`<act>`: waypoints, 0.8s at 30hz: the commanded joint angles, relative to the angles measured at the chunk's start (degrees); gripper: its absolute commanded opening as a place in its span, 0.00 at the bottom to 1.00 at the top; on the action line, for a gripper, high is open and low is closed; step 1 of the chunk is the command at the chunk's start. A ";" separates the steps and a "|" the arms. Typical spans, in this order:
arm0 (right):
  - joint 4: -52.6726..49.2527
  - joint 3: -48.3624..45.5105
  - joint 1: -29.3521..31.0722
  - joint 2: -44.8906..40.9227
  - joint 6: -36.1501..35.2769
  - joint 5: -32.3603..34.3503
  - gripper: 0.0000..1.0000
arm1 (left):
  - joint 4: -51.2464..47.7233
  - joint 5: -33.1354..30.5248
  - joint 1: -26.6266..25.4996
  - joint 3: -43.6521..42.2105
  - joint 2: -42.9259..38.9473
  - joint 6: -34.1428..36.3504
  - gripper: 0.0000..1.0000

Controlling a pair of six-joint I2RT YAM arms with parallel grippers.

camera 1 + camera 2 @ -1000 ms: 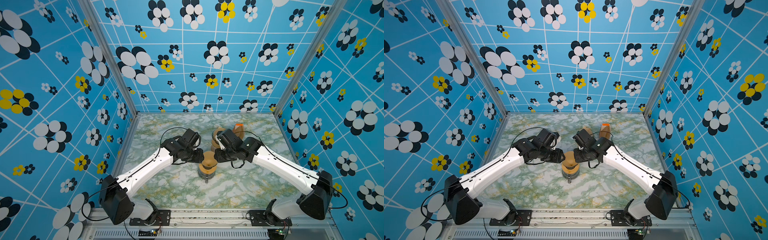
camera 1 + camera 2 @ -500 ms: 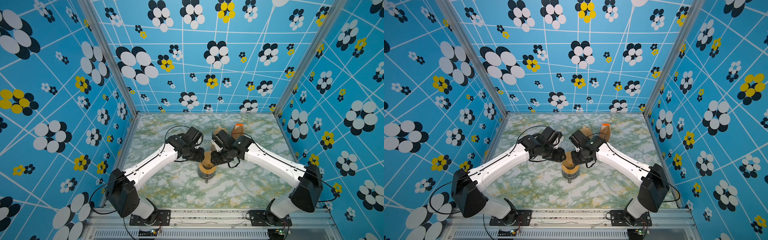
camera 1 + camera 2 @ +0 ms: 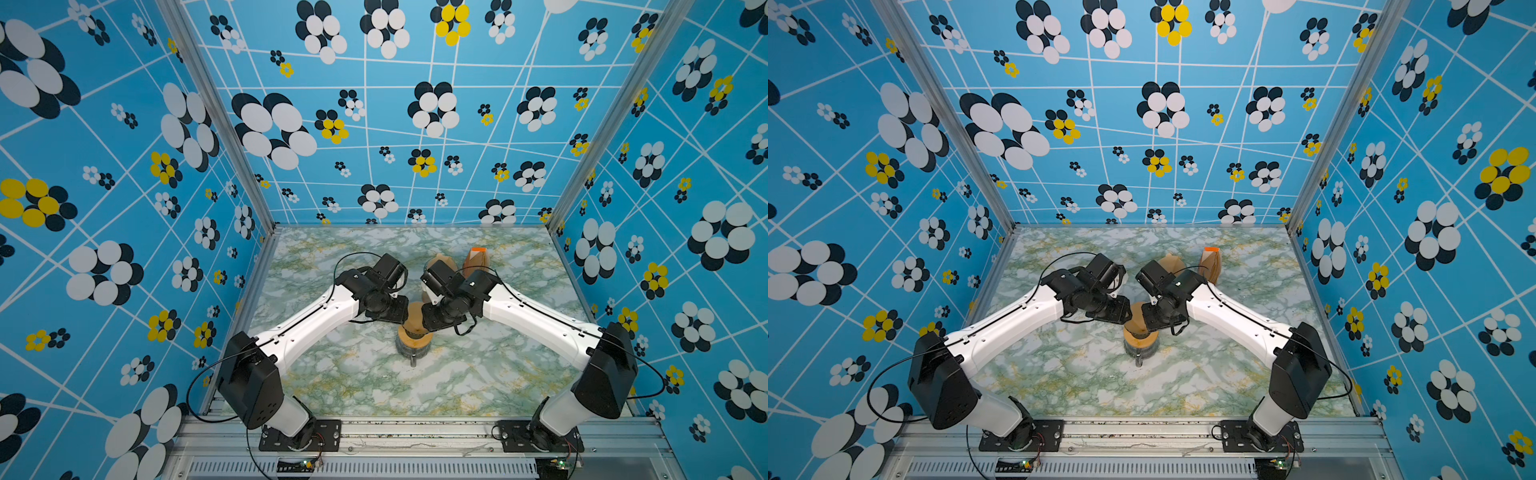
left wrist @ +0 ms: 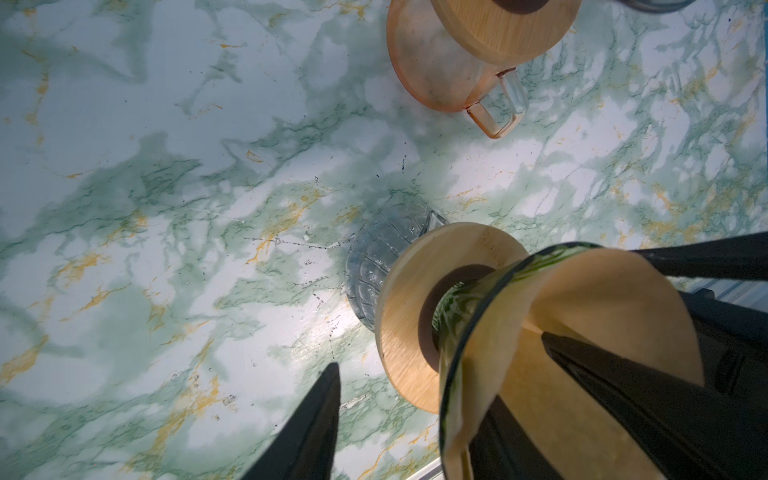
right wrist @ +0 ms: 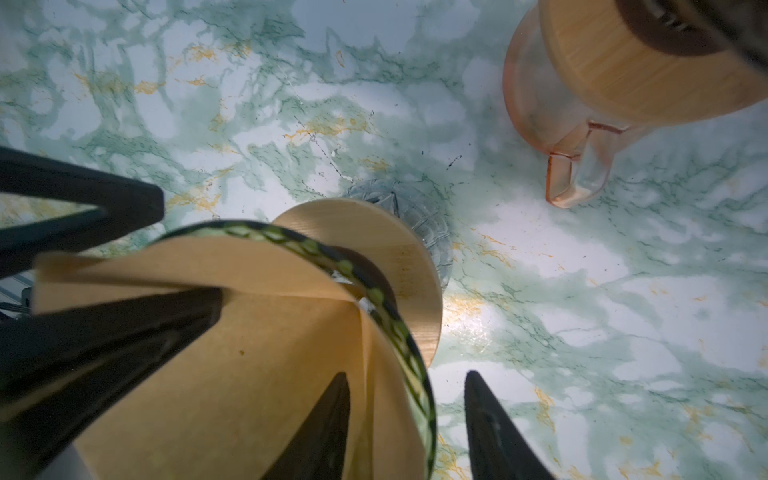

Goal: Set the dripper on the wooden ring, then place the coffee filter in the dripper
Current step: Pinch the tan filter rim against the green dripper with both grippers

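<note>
Both top views: the two arms meet at the centre over the dripper [image 3: 413, 341]. The brown filter [image 3: 415, 316] stands in its cone, point down. The left gripper [image 3: 402, 316] and right gripper [image 3: 429, 322] flank it, neither plainly the nearer.

Left wrist view: the left gripper [image 4: 439, 351] is spread. One finger is outside and clear of the dripper [image 4: 451, 307], the other over the paper of the filter [image 4: 602, 299]. It clasps nothing.

Right wrist view: the right gripper [image 5: 406, 374] straddles the green rim the same way, also spread. One finger is over the filter [image 5: 257, 353] and one outside the dripper [image 5: 374, 232]. The paper folds inward rather than lying flush.

The filter lies directly beneath both grippers, its axis upright. Seating it probably calls for a press down and outward along that axis.
</note>
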 commanded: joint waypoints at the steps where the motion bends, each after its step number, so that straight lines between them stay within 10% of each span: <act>1: -1.32 0.94 -0.40 0.75 -0.79 1.04 0.45 | 0.29 -0.85 0.46 0.27 1.03 0.23 0.50; 24: -0.85 0.87 -0.47 1.94 -1.12 0.95 0.43 | 2.04 -1.17 0.04 -2.67 1.40 -0.77 0.49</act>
